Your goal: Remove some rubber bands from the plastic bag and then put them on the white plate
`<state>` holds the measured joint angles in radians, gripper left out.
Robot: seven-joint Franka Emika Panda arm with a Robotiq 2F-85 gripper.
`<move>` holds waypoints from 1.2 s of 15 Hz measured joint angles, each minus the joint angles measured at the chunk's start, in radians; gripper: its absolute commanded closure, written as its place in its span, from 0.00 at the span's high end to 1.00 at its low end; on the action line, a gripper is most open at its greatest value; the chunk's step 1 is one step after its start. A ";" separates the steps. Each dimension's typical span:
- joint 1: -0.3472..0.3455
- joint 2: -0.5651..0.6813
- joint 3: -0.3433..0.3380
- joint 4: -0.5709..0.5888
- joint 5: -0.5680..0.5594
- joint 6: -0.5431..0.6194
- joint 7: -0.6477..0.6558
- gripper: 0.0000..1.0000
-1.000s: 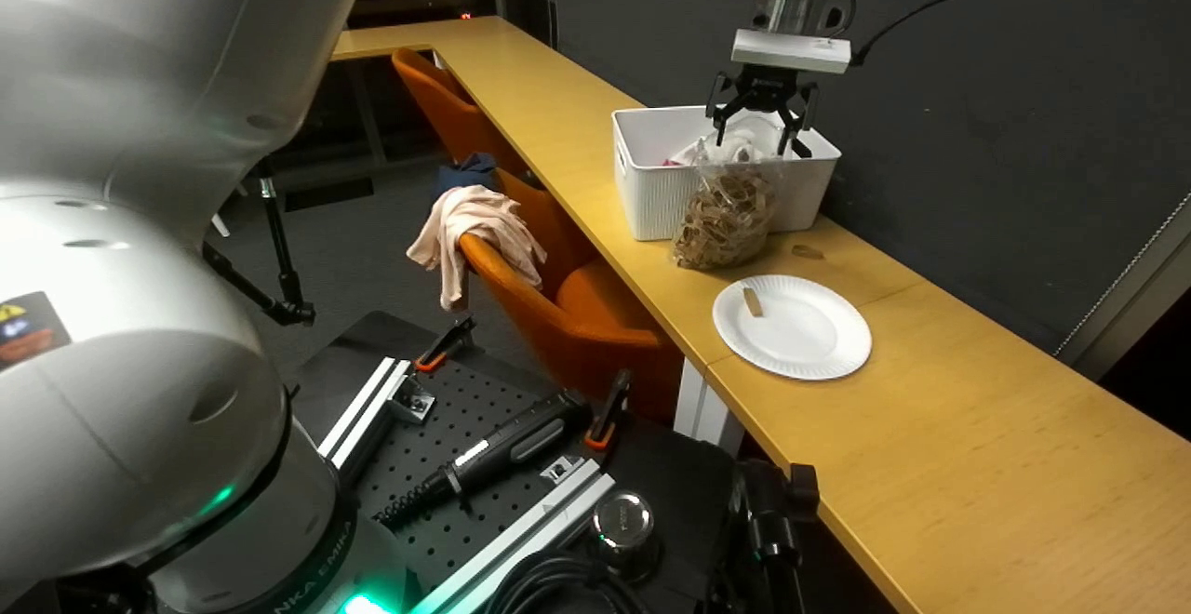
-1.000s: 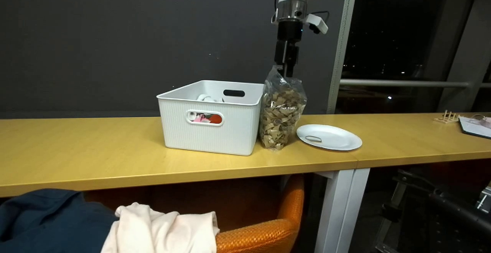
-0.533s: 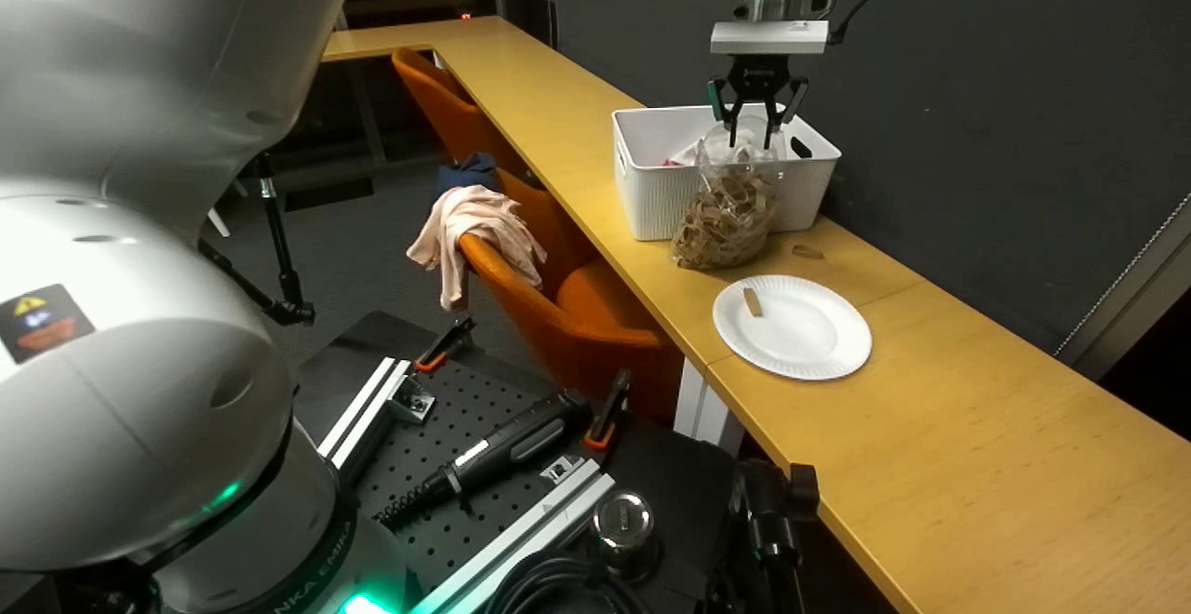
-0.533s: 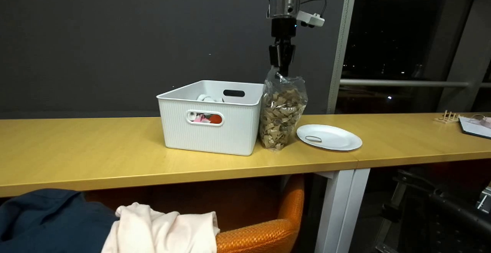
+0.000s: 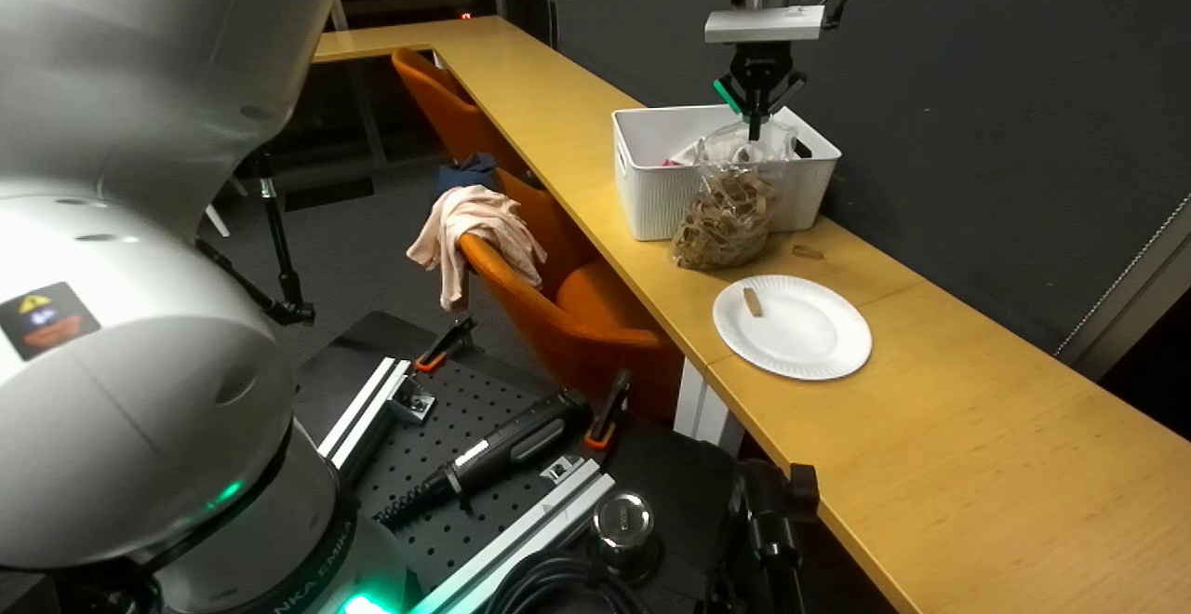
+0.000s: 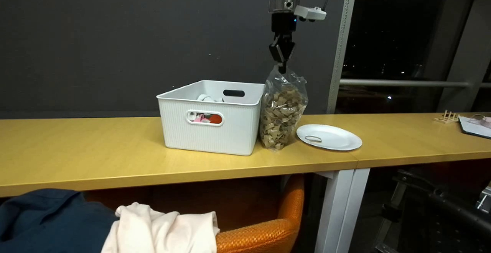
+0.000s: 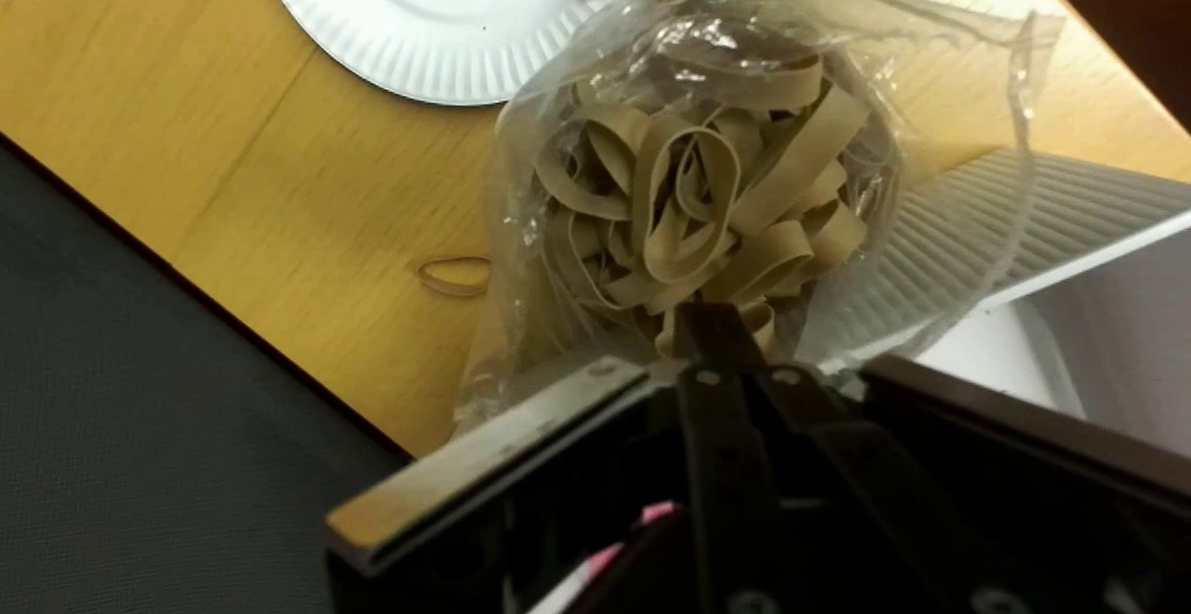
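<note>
In an exterior view, the table [image 5: 958, 391] is brightly lit and green glare is cast at seven o'clock by the arm base [image 5: 381, 567]. In the wrist view, glints are thrown near one o'clock by the plastic bag [image 7: 716, 34]; the gripper [image 7: 712, 318], around five, is darkened and blurred.

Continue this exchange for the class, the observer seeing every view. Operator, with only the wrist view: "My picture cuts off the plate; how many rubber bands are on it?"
Observer: Just one; an exterior view shows the whole white plate with a single rubber band.
Operator: Is the gripper down among the bands in the bag?
Observer: No, its tips hang above them in both exterior views.
Operator: Anything farther along the table?
Observer: A small wooden stand with pegs, past the plate.
</note>
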<state>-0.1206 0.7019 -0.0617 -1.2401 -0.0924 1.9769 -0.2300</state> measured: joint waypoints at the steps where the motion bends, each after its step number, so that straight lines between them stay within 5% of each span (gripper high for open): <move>1: 0.001 0.002 0.000 -0.001 0.000 0.000 0.000 0.00; 8: -0.010 0.031 0.000 -0.038 0.000 0.000 0.000 0.06; 11: -0.013 0.035 -0.001 -0.069 0.000 0.004 0.001 0.39; 18: -0.015 0.051 -0.007 -0.112 -0.008 0.126 0.000 0.85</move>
<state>-0.1359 0.7525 -0.0686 -1.3519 -0.1002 2.1033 -0.2304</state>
